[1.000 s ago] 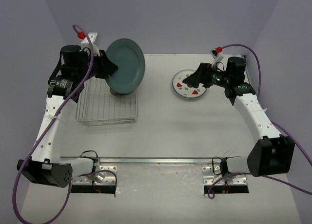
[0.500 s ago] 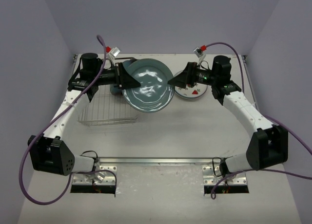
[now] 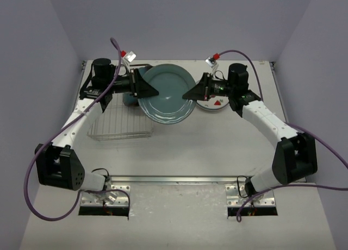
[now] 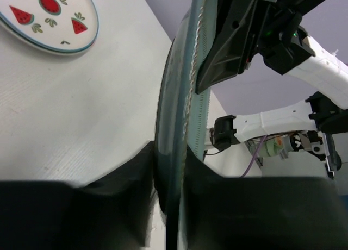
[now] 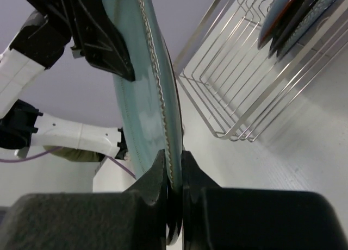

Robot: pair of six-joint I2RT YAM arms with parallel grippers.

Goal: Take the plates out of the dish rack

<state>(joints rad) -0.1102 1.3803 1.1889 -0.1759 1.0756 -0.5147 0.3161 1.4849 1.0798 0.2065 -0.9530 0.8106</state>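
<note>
A dark teal plate (image 3: 166, 95) hangs tilted above the table between the two arms, seen edge-on in the left wrist view (image 4: 174, 98) and the right wrist view (image 5: 147, 87). My right gripper (image 3: 187, 93) (image 5: 174, 179) is shut on its right rim. My left gripper (image 3: 145, 89) (image 4: 171, 206) straddles the left rim, with a thin sliver of table showing between one finger and the plate. The dish rack (image 3: 117, 122) (image 5: 244, 81) sits at the left. More plates (image 3: 129, 99) (image 5: 293, 16) stand on edge at its far end, partly hidden by the left arm.
A white plate with red watermelon shapes (image 3: 217, 102) (image 4: 51, 11) lies flat on the table under the right wrist. Purple cables loop off both arms. The arm bases are bolted at the near table edge.
The left arm swung the teal plate from above the rack to the middle. The right gripper came in from the watermelon plate and shut on the plate's right rim. The left jaws have loosened.
</note>
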